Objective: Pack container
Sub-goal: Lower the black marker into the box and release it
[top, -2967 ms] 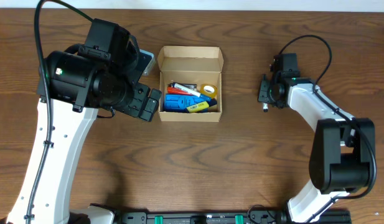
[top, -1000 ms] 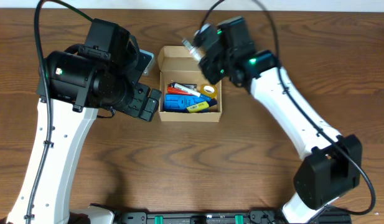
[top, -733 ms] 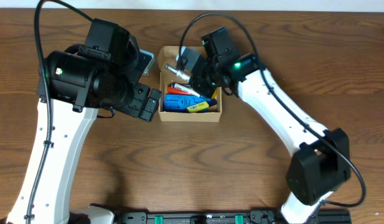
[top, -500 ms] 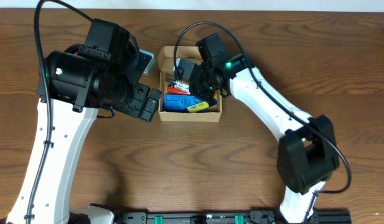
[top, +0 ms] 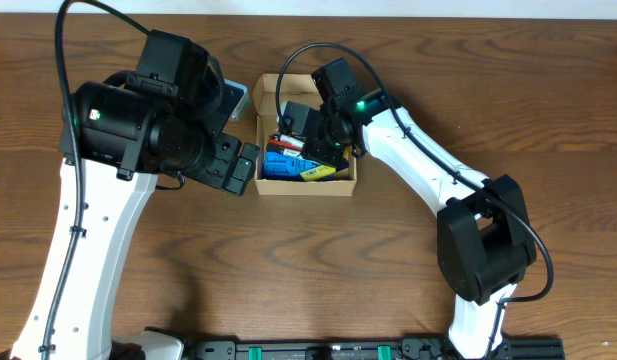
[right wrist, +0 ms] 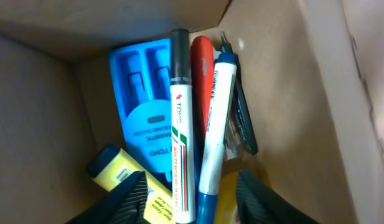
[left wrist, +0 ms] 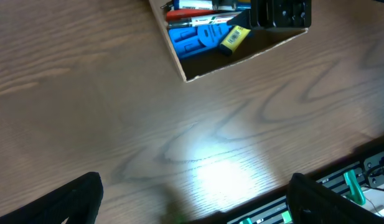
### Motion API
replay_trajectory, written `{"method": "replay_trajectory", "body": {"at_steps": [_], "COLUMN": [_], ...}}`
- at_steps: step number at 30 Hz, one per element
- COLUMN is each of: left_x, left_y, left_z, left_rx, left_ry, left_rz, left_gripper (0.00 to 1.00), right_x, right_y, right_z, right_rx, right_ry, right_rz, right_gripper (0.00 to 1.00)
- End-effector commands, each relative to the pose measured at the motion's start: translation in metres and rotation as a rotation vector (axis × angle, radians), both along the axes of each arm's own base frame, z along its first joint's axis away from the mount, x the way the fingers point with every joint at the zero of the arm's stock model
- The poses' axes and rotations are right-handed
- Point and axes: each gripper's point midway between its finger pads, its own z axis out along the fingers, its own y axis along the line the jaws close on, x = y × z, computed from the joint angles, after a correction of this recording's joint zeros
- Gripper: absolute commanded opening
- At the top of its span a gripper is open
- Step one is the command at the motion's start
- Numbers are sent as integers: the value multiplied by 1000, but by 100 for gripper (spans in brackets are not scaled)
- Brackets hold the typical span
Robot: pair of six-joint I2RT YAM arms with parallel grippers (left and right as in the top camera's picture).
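Observation:
The container (top: 306, 186) is a tan cardboard box with its flap lid open at the back. It also shows in the left wrist view (left wrist: 241, 59) and the right wrist view (right wrist: 291, 93). It holds a blue case (right wrist: 148, 118), a white marker (right wrist: 181, 124), a blue-and-white marker (right wrist: 213, 118), a red pen (right wrist: 201, 56) and a yellow highlighter (right wrist: 126, 180). My right gripper (right wrist: 198, 202) is open and empty, down inside the box just above the markers (top: 308, 128). My left gripper (left wrist: 192, 199) is open and empty above bare table, left of the box.
The left arm's bulky body (top: 158, 125) sits close to the box's left side. A small grey object (top: 235, 98) lies at the box's back left corner. The table's front edge and a rail with green parts (left wrist: 360, 183) show in the left wrist view.
My right arm swung from the table's right side over to the box and lowered its gripper inside. The left arm has not moved.

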Motion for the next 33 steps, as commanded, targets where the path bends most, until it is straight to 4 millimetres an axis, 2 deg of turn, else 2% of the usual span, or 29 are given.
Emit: {"method": "replay_trajectory", "body": {"at_steps": [1, 6, 9, 12, 15, 17, 19, 21, 22, 23, 25, 29, 33], "left_x": [-1, -1, -1, -1, -1, -1, -1, 0, 3, 7, 11, 10, 21], "left_y": [-1, -1, -1, -1, -1, -1, -1, -1, -2, -3, -5, -4, -8], "left_z": [3, 3, 3, 3, 3, 3, 3, 3, 5, 6, 8, 7, 11], "left_rx": [-3, -3, -3, -3, -3, -3, -3, -5, -10, -15, -20, -19, -34], "left_ry": [-9, -9, -9, -9, -9, -9, -9, -16, -30, -43, -62, -59, -104], "left_rz": [-12, -12, -12, -12, -12, -12, -12, -12, -12, -12, -12, -12, -13], "left_gripper": [95, 95, 95, 95, 95, 95, 95, 95, 95, 95, 95, 95, 95], "right_x": [8, 12, 11, 17, 26, 31, 34, 36, 38, 40, 43, 49, 51], "right_y": [6, 4, -5, -28, -64, -87, -112, -129, -138, -146, -161, -175, -167], "right_z": [30, 85, 122, 151, 162, 160, 149, 138, 132, 124, 108, 71, 28], "right_rx": [65, 155, 218, 268, 279, 283, 281, 274, 273, 270, 266, 267, 274], "right_ry": [-16, -80, -114, -134, -129, -91, -30, 9, 31, 49, 90, 175, 291], "right_rz": [-94, -176, -246, -381, -571, -686, -807, -883, -930, -966, -1044, -1173, -1199], "right_gripper": [50, 50, 47, 42, 36, 32, 23, 16, 12, 3, 1, 1, 1]}}
